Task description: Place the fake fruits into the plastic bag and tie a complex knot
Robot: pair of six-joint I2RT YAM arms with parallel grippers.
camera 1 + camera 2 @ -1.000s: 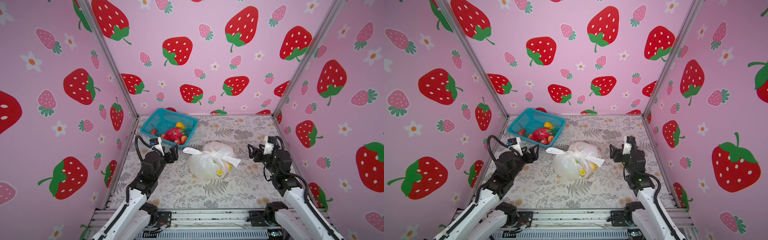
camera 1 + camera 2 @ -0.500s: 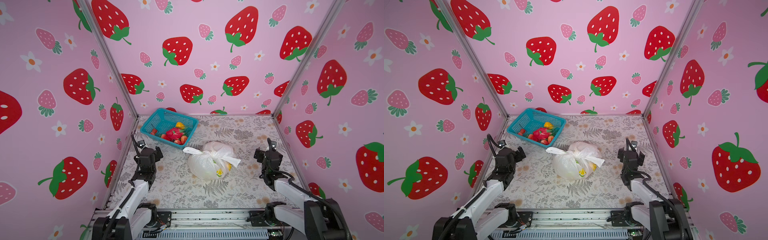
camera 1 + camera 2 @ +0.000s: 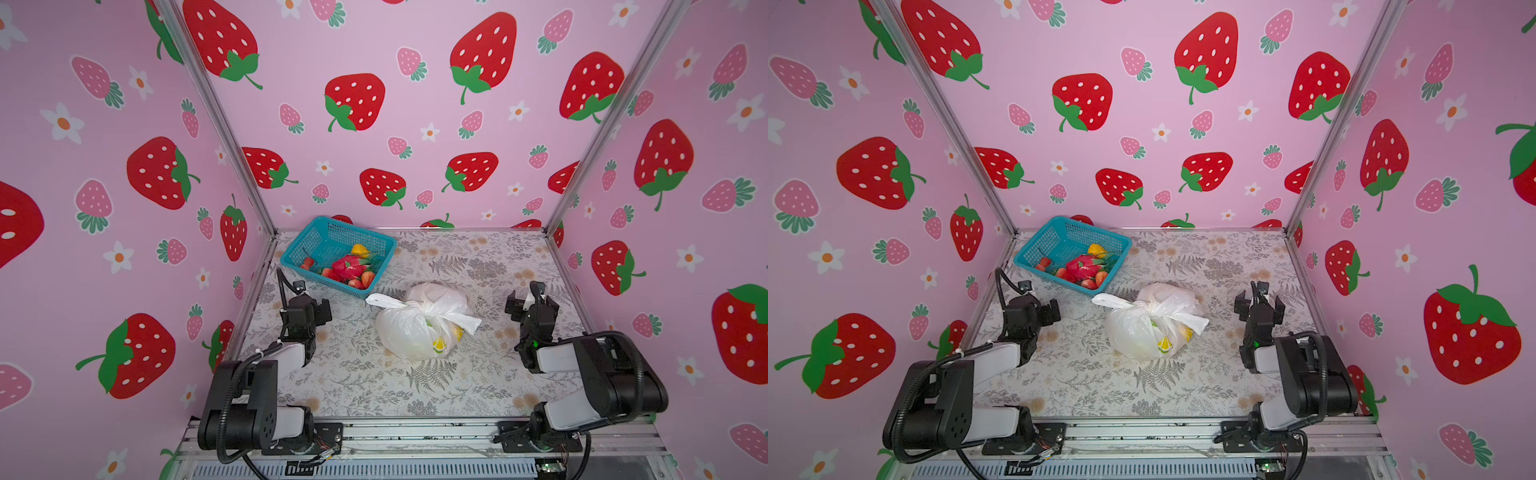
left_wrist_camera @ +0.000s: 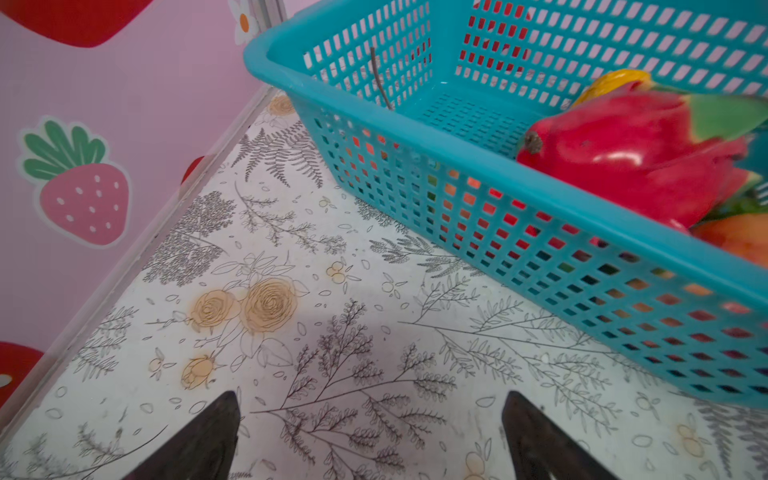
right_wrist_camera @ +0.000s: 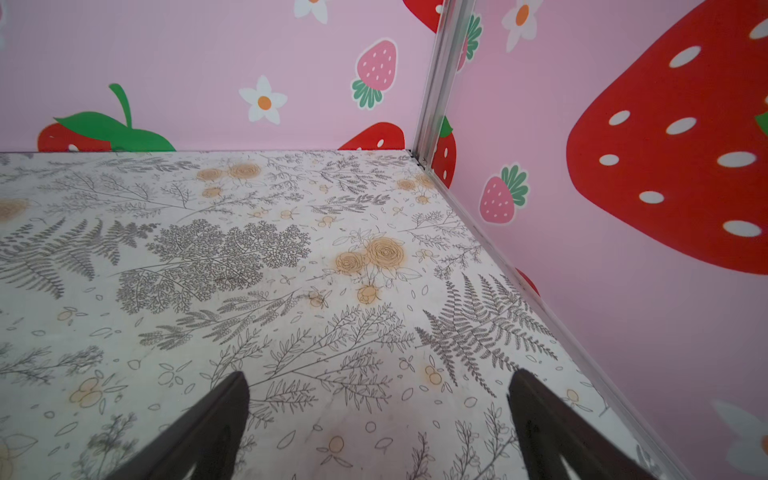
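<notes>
The plastic bag lies full on the middle of the table, closed by a knot with two flat ends sticking out sideways. Yellow and green fake fruits show through its skin. More fake fruits, among them a pink dragon fruit, lie in the teal basket. My left gripper sits open over bare table left of the bag, just before the basket. Right of the bag, my right gripper is open and empty.
The teal mesh basket stands at the back left, close to the left gripper. Pink strawberry-print walls close in three sides. Both arms are folded low at the front edge by the metal rail.
Both arms have drawn back from beside the bag and folded down toward the front corners. Both grippers have opened wider. The tied bag has not moved.
</notes>
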